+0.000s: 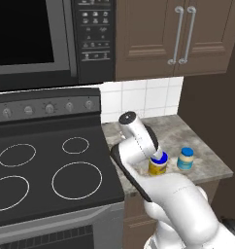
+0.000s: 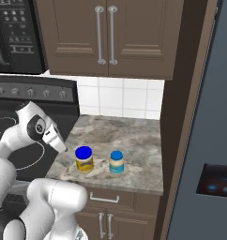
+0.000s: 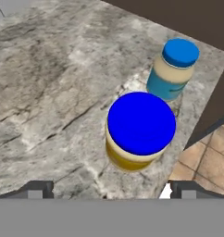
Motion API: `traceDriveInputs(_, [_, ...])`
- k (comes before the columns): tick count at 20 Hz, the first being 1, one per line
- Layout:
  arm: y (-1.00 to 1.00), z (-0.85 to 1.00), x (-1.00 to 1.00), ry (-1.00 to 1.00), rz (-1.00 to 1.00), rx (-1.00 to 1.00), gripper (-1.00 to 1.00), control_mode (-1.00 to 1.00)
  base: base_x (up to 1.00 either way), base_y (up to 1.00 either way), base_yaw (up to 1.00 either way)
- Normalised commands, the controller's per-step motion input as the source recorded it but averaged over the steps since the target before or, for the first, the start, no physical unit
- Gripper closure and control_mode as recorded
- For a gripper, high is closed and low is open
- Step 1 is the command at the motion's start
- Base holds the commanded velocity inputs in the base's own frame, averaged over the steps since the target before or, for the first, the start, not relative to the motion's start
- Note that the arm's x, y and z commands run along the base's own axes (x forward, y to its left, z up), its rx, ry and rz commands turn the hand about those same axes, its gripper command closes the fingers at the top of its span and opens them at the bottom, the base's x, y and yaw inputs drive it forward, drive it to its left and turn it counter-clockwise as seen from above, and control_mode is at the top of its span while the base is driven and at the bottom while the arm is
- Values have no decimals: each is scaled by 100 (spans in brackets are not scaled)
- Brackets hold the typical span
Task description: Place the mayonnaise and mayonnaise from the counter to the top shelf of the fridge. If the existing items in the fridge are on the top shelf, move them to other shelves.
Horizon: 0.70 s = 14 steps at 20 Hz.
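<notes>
jaws (image 3: 109, 189): spread wide, empty, above yellow-label mayonnaise jar (image 3: 140, 131) | pale-blue mayonnaise jar (image 3: 174, 69): just beside it, apart | both upright near counter (image 3: 49, 83) front edge

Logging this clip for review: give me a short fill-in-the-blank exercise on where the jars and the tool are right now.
1. Both jars stand on the ____, near its front edge.
2. The yellow jar and the smaller jar each have a ____ lid.
3. The tool hangs above the yellow jar with its jaws ____.
4. The cabinet doors above are ____.

Missing words: counter; blue; open; closed
</notes>
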Motion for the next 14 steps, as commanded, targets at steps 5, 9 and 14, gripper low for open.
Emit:
traceDriveInputs(5, [2, -28, 10, -15, -27, -3, -100, -100, 0, 0, 0])
traceDriveInputs(9, [0, -19, 0, -10, -19, -2, -100, -100, 0, 0, 0])
traceDriveInputs(14, [-4, -27, 0, -11, -8, -11, -100, -100, 0, 0, 0])
